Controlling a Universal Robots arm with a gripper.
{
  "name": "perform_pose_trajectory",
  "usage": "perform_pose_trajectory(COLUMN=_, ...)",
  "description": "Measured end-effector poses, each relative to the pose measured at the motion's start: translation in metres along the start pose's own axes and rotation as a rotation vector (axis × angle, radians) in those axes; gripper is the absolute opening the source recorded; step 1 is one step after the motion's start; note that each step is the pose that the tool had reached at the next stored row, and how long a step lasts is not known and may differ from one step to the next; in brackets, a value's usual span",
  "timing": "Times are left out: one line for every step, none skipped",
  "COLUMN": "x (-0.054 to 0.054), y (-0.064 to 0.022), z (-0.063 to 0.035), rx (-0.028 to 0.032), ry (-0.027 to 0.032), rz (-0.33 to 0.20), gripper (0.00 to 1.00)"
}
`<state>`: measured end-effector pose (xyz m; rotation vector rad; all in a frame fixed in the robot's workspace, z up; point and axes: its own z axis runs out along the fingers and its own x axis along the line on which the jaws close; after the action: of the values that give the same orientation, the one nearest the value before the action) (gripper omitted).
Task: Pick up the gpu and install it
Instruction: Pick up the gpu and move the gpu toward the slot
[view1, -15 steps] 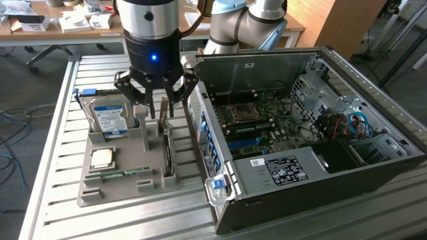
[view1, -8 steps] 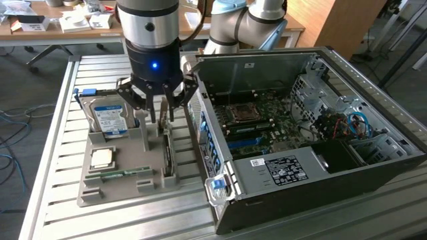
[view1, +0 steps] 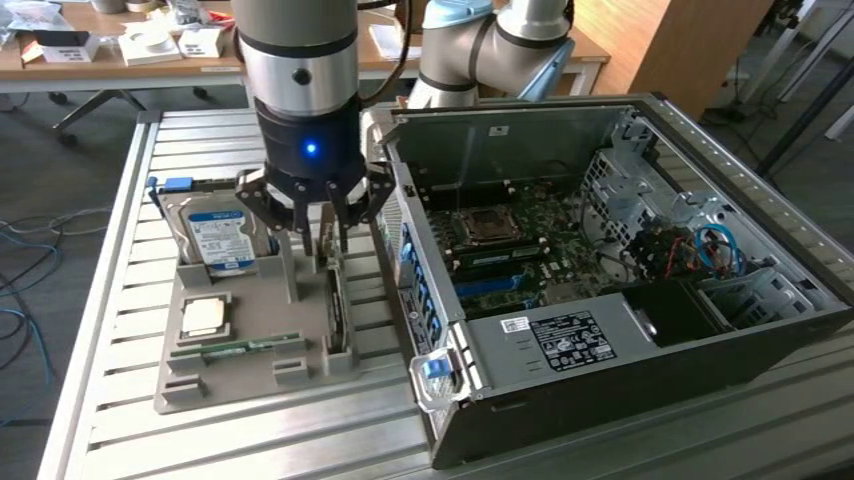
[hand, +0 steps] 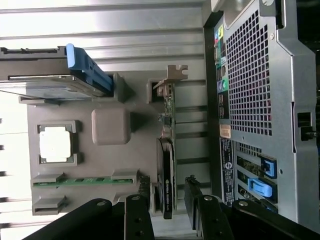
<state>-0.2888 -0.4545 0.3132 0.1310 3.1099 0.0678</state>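
We see the gripper (view1: 316, 238) hovering with its jaws spread wide, holding nothing. Just below it, in line with the gap between its fingers, the gpu (hand: 166, 180) stands on edge in the gray holder (hand: 110, 127) on the counter (view1: 120, 250).

The arm (view1: 296, 50) comes straight down in the exterior view, its silver last link upright. Its bent rear joints (view1: 487, 45) show behind, toward the exterior view's right. Below the silver link sits the black wrist (view1: 310, 140), with a blue light lit on it. The gripper (view1: 318, 235) points straight down. Its black linked fingers (view1: 263, 205) are splayed wide, with the jaws standing open. In the wrist view the dark finger links spread apart, their tips well clear of each other.
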Motion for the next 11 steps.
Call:
perform_pose_trajectory(x=0.0, y=-0.0001, z=0.0018, rx=-0.0001, ry=0.0, rz=0.0, gripper=0.41)
perform_pose_trajectory(x=0.0, y=-0.0002, z=0.0038, rx=-0.0001, ry=0.0, rz=0.0, gripper=0.41)
perform_pose_trajectory(x=0.0, y=-0.0002, z=0.0056, rx=-0.0001, ry=0.0, rz=0.0, gripper=0.41)
perform_pose_trajectory(x=0.0, y=-0.0003, z=0.0074, rx=-0.0001, ry=0.0, rz=0.0, gripper=0.41)
perform_pose_trajectory(x=0.0, y=-0.0004, z=0.0092, rx=-0.0002, ry=-0.0001, rz=0.0, gripper=0.41)
perform_pose_trajectory(x=0.0, y=-0.0005, z=0.0109, rx=0.0, ry=0.0, rz=0.0, gripper=0.41)
perform_pose_trajectory(x=0.0, y=-0.0006, z=0.0127, rx=0.0, ry=0.0, rz=0.0, gripper=0.41)
perform_pose_trajectory(x=0.0, y=-0.0006, z=0.0145, rx=0.0, ry=0.0, rz=0.0, gripper=0.41)
perform_pose_trajectory(x=0.0, y=-0.0007, z=0.0161, rx=0.0, ry=0.0, rz=0.0, gripper=0.41)
perform_pose_trajectory(x=0.0, y=-0.0008, z=0.0178, rx=0.0, ry=0.0001, rz=0.0, gripper=0.41)
perform_pose_trajectory(x=0.001, y=-0.0009, z=0.0196, rx=0.0, ry=0.0, rz=0.0, gripper=0.41)
